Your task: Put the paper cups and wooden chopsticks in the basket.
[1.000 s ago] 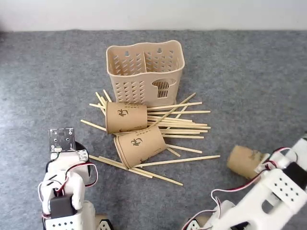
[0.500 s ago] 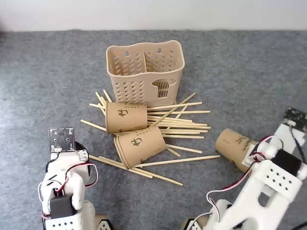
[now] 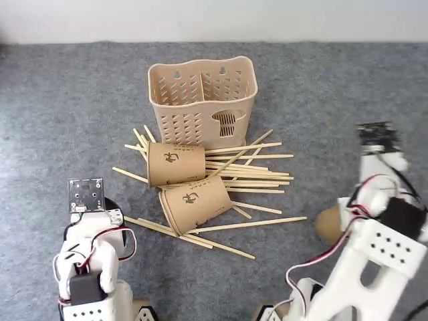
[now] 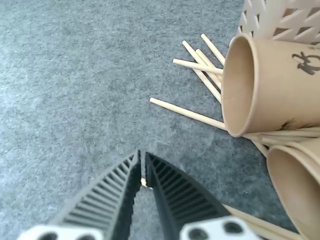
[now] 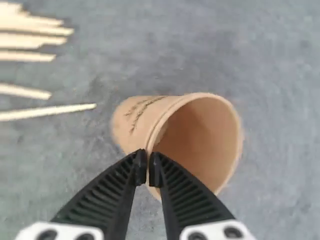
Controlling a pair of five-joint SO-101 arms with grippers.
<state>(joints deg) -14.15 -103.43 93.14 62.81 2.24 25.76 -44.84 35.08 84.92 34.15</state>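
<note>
A beige slotted basket [image 3: 200, 100] stands upright at the back of the mat. In front of it several wooden chopsticks [image 3: 247, 167] lie scattered, with two paper cups on their sides on top: one [image 3: 175, 164] near the basket, one [image 3: 197, 202] closer to me. A third paper cup [image 5: 175, 135] is at the right, its rim pinched by my right gripper [image 5: 143, 167], which is shut on it; from above this cup [image 3: 328, 224] is mostly hidden under the right arm. My left gripper [image 4: 142, 170] is shut and holds nothing, short of the nearer cup [image 4: 270, 90] and loose chopsticks [image 4: 187, 112].
Grey carpet-like mat [image 3: 67, 107] covers the table, with free room left and right of the pile. A white wall edge runs along the back. The left arm's base [image 3: 90, 267] sits at the front left, the right arm's body [image 3: 374, 267] at the front right.
The right arm has swung and risen, carrying the third cup with it; the cup is now largely covered by the arm. The left arm, basket and pile have not moved.
</note>
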